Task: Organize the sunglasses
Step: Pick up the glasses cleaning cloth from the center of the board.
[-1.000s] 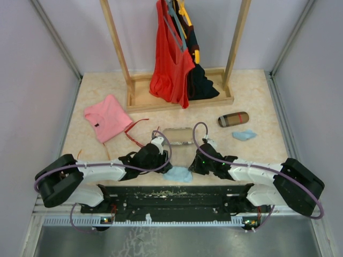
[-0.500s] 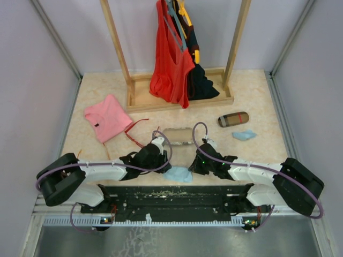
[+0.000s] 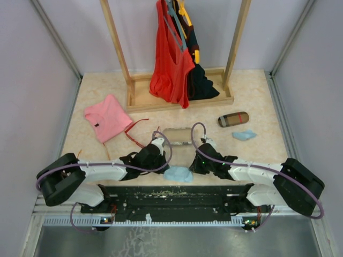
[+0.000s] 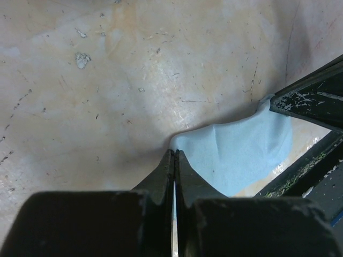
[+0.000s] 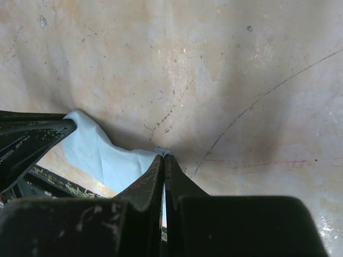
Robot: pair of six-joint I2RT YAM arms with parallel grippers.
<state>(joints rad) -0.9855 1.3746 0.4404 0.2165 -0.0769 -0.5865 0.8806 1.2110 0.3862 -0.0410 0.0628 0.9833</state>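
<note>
The sunglasses (image 3: 136,128) show only as thin red arms on the table just behind my left gripper, which hides part of them. A light blue cloth (image 3: 178,174) lies near the front edge between both grippers. My left gripper (image 3: 164,165) is shut on the cloth's left corner; in the left wrist view its tips (image 4: 174,153) pinch the edge of the cloth (image 4: 241,155). My right gripper (image 3: 194,165) is shut on the right corner, and in the right wrist view a bit of the cloth (image 5: 107,155) peeks out at its tips (image 5: 163,156).
A brown oblong case (image 3: 233,119) and a second light blue cloth (image 3: 244,135) lie at the right. A pale rectangular object (image 3: 178,135) sits just behind the grippers. A pink garment (image 3: 107,116) lies at the left, and a wooden rack (image 3: 179,99) with hanging clothes stands at the back.
My left gripper's jaws have closed on the cloth's corner, and the right gripper's have closed the last bit. Neither arm has visibly moved.
</note>
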